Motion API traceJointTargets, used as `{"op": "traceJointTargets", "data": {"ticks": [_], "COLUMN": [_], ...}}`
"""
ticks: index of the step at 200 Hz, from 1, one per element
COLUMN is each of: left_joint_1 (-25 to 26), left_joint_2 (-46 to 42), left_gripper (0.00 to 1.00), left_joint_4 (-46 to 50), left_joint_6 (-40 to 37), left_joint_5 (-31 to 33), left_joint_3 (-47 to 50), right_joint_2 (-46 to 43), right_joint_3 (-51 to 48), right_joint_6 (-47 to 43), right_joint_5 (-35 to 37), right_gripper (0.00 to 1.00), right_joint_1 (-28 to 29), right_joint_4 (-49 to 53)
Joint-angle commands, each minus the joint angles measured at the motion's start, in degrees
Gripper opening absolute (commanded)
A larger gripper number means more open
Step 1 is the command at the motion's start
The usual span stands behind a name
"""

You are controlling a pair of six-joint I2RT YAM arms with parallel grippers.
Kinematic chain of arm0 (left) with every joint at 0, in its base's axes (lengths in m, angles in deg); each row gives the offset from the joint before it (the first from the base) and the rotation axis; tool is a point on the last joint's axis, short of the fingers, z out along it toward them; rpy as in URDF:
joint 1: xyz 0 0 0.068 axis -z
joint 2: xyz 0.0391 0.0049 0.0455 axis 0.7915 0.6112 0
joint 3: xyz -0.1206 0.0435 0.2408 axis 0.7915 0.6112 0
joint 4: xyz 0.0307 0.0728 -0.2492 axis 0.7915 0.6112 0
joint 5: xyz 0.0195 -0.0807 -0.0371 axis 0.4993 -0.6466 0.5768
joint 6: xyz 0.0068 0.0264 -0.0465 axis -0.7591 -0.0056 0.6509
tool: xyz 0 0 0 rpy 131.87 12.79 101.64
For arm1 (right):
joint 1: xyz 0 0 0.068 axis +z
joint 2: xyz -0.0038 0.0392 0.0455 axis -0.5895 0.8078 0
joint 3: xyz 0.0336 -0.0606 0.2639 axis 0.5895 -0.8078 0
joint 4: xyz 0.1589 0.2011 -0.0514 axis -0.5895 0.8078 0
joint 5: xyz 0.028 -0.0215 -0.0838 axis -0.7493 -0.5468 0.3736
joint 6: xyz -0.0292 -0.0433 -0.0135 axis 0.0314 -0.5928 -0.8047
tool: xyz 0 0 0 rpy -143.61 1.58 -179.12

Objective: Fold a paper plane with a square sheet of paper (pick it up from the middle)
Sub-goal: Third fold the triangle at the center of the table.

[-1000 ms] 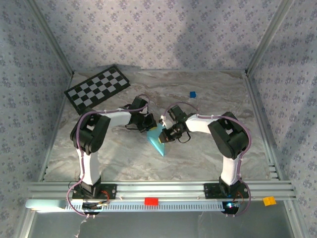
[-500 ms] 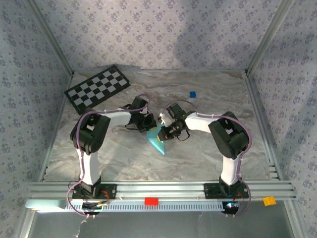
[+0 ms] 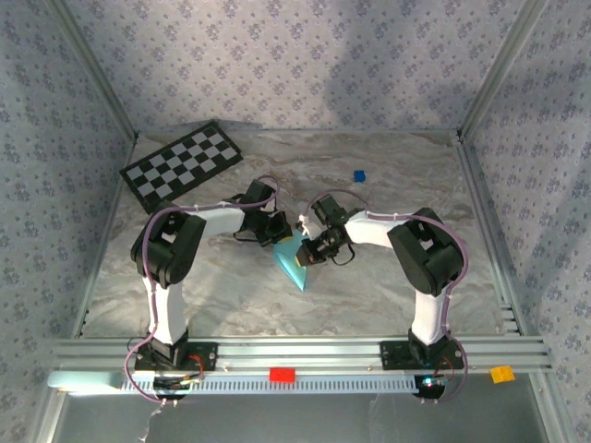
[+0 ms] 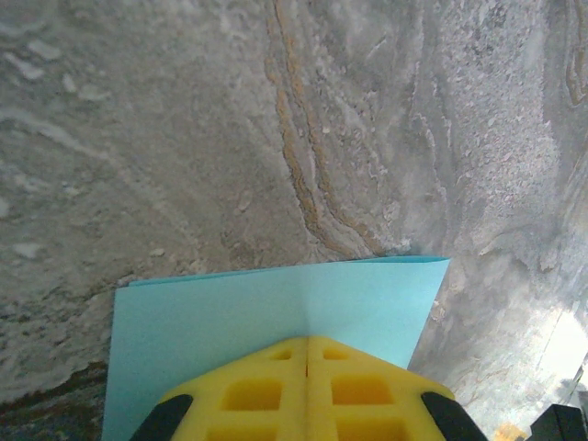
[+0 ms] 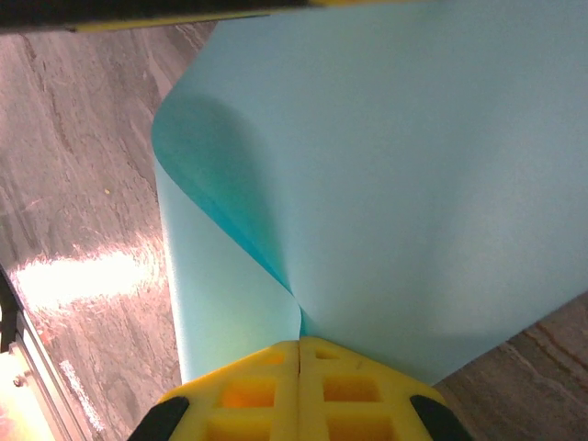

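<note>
- The square sheet of paper (image 3: 295, 266) is thin, smooth and light sky-blue. I see it at mid-table, between the two grippers, narrowing to a point toward the near edge.
- In the right wrist view the sheet (image 5: 413, 165) bends over in a soft, uncreased curl, with its inner face in shadow.
- In the left wrist view the sheet (image 4: 230, 308) shows one straight far edge and a sharp corner.
- The left gripper (image 3: 280, 231) (image 4: 308, 347) has ribbed yellow fingers pressed together on the sheet's edge.
- The right gripper (image 3: 310, 247) (image 5: 300, 347) is likewise clamped on the sheet, at the root of the curl.
- From above, both grippers cover the sheet's far part, so I cannot make out its full outline or whether it rests on the table (image 3: 369, 295).
- The table is grey, marbled and wrinkled.
- A flat checkerboard (image 3: 182, 164) lies far left, and a tiny dark-blue cube (image 3: 359, 174) sits well apart from the sheet.
</note>
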Motion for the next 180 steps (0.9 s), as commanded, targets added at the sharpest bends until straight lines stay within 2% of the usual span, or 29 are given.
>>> {"op": "traceJointTargets", "data": {"ticks": [1,180], "left_joint_1": [0.05,0.17], "left_joint_2": [0.84,0.83], "left_gripper": [0.06,0.06], "left_joint_4": [3.86,3.58], "left_joint_6": [-1.32,-1.08], "left_joint_5": [0.21,0.20], "left_joint_3": [0.75,0.85], "right_joint_2": [-0.04,1.12], "right_joint_3": [-0.13,2.16], "right_joint_6": [-0.68,-2.38], "right_joint_5": [0.09,0.37], "right_gripper": [0.00,0.00], "right_joint_1": [0.43,0.32], "right_joint_4": [0.63,2.39]}}
